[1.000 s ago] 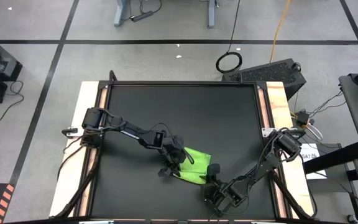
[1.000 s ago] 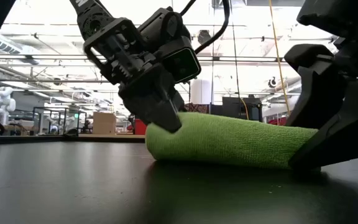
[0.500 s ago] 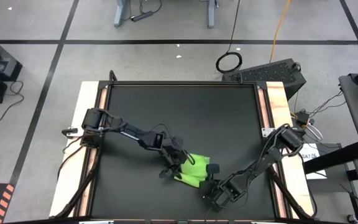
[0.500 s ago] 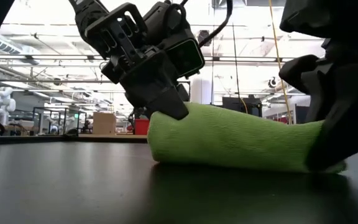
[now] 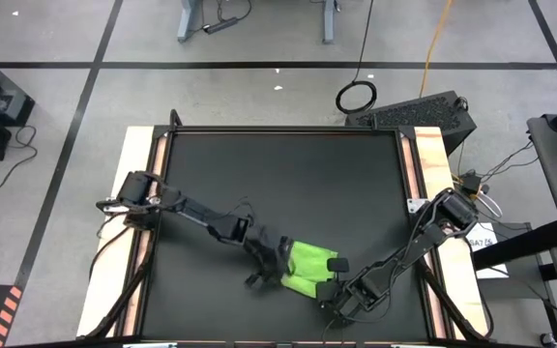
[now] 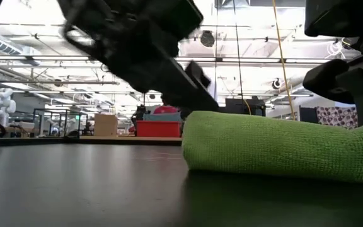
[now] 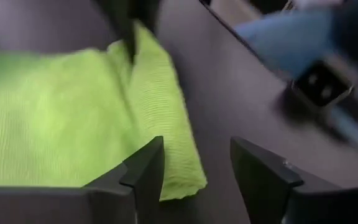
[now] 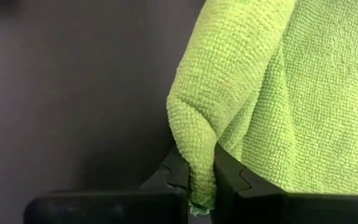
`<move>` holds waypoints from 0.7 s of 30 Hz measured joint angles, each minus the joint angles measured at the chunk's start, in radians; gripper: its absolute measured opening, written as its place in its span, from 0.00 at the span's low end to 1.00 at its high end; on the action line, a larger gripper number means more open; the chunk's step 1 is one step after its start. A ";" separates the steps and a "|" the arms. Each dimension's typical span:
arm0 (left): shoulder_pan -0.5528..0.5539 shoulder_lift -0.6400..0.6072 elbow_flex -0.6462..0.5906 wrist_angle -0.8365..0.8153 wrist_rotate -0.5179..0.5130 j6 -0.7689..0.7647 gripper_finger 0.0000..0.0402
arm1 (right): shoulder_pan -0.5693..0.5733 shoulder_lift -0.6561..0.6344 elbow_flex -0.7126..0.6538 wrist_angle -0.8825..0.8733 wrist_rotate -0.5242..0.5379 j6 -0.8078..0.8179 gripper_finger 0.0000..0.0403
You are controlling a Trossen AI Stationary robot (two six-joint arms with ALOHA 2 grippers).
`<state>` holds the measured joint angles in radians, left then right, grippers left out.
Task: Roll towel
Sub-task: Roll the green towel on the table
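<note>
The lime-green towel (image 5: 307, 263) lies rolled into a thick bundle on the black table (image 5: 259, 174), near the front edge right of the middle; in the low view the towel (image 6: 276, 148) rests on its underside. At the bundle's left end my left gripper (image 7: 194, 165) is open, one finger over the towel's edge (image 7: 166, 155); whether it touches the cloth I cannot tell. The low view shows this gripper (image 6: 188, 82) blurred above that end. At the bundle's right end my right gripper (image 8: 201, 186) is shut on the towel. My right gripper pinches a folded edge of the towel (image 8: 197, 155) at the bundle's right end between its two fingers. Several layers are bunched in the pinch. The fingers come in low from the table's near right. The bundle beyond them lies on the table, slack.
Wooden rails (image 5: 148, 193) run along the table's left and right sides. The far half of the black top (image 5: 278, 164) is free room. A coiled cable (image 5: 356, 97) and a black case (image 5: 419, 114) lie beyond the far right corner.
My left gripper has opened, let go of the towel's left end and risen, shifting toward the near edge. My right gripper has stayed on the towel's right end. The bundle has slid toward the table's right and near edge and stayed rolled.
</note>
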<state>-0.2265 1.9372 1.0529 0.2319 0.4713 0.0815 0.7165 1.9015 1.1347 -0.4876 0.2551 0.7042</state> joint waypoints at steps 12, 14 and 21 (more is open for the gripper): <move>-0.237 0.002 -0.001 0.000 -0.591 0.524 0.47 | 0.007 0.000 -0.007 0.026 0.003 0.028 0.05; -0.233 0.017 0.000 0.016 -0.614 0.539 0.47 | 0.007 0.001 -0.007 0.030 0.003 0.028 0.05; -0.218 0.065 0.000 0.069 -0.586 0.641 0.47 | 0.008 0.001 -0.007 0.035 0.002 0.036 0.05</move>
<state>-0.4445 2.0019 1.0531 0.3013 -0.1152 0.7230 0.7249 1.9026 1.1275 -0.4523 0.2574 0.7406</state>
